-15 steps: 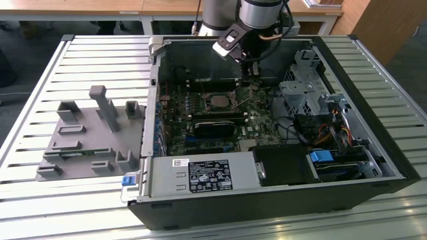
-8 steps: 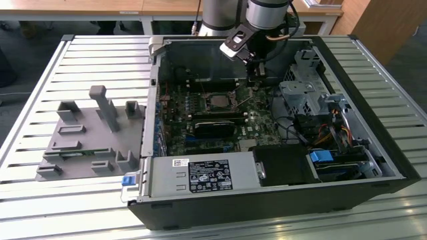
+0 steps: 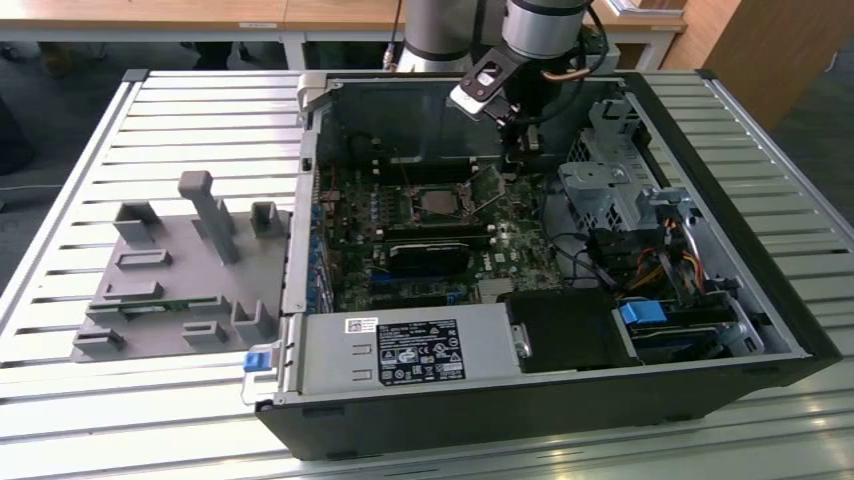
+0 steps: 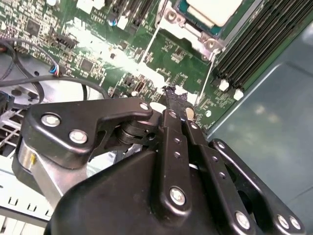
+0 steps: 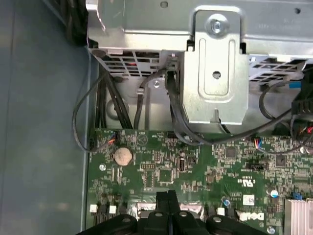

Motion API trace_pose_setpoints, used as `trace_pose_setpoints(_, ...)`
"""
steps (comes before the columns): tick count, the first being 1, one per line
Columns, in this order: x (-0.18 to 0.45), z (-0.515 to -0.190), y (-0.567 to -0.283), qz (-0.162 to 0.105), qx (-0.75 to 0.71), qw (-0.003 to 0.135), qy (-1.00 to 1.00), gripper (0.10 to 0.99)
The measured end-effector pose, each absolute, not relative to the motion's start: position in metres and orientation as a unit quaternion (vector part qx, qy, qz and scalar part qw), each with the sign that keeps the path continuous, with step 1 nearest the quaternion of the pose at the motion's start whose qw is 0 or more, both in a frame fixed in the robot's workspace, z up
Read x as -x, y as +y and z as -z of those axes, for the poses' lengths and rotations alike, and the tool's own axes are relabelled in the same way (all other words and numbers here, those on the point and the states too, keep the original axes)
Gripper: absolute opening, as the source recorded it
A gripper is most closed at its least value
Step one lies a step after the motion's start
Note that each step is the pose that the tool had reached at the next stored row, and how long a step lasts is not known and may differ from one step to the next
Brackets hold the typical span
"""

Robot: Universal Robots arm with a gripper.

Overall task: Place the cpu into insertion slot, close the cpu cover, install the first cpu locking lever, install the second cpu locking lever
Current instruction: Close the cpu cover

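In the exterior view the insertion slot (image 3: 434, 203) is a square socket with a silvery rim on the green board inside the open computer case. The second wrist view shows the cpu (image 4: 211, 9) lying in it with its pale metal top up. The cpu cover (image 4: 172, 17) stands open beside the chip. Two thin wire levers (image 4: 155, 38) run out from the socket's corners. My gripper (image 3: 518, 158) hangs low over the board, to the exterior view's right of the socket. Its black fingertips (image 5: 166, 197) are pressed together with nothing between them. The tips end short of the socket's corner.
A metal drive bracket (image 5: 215, 73) and black cables (image 5: 173, 110) stand close beside the gripper. A coin battery (image 5: 122, 155) sits on the board. Memory slots (image 4: 264, 39) flank the socket. A grey fixture (image 3: 180, 270) lies on the slatted table to the case's left.
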State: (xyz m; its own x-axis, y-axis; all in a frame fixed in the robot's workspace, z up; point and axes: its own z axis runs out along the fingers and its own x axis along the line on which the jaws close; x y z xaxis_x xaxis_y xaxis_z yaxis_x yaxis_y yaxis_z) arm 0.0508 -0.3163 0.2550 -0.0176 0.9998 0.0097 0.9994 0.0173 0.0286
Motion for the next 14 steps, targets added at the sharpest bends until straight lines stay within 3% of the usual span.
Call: trace_pose_setpoints(14, -0.065, -0.25, -0.311, -0.014, -0.701, 0.007, 0.713, 0.106)
